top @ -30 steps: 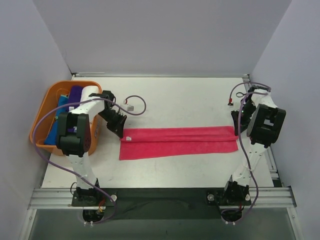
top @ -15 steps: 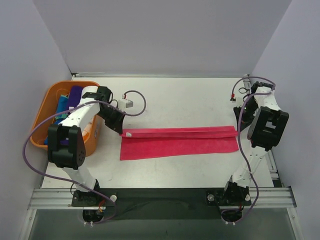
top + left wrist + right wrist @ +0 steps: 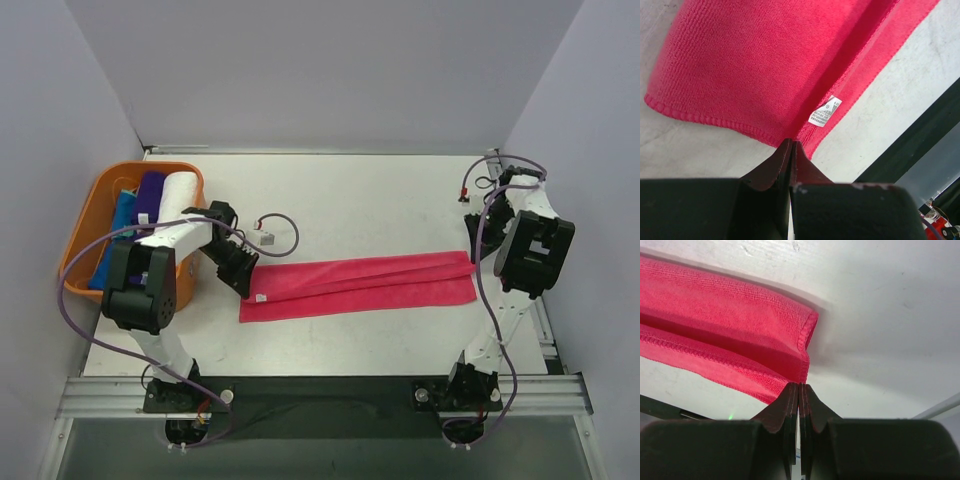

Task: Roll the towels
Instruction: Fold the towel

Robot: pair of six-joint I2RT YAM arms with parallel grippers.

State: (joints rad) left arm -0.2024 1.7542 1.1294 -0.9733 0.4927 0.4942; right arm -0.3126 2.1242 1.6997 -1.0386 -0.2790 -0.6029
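Observation:
A hot pink towel lies flat across the table as a long strip, folded lengthwise, with the fold slanting down toward its left end. My left gripper is shut on its left end; in the left wrist view the closed tips pinch the towel hem just below a white label. My right gripper is shut on the right end, its tips meeting the corner of the towel. More towels sit rolled in the basket: purple, white and blue.
The orange basket stands at the left edge of the table, close beside my left arm. A cable with a white connector is fixed to my left gripper. A dark strip runs along the table's near edge.
My left gripper has come toward the near edge with the towel's left far edge, so the left end is narrower and the fold slants. The right gripper has barely moved.

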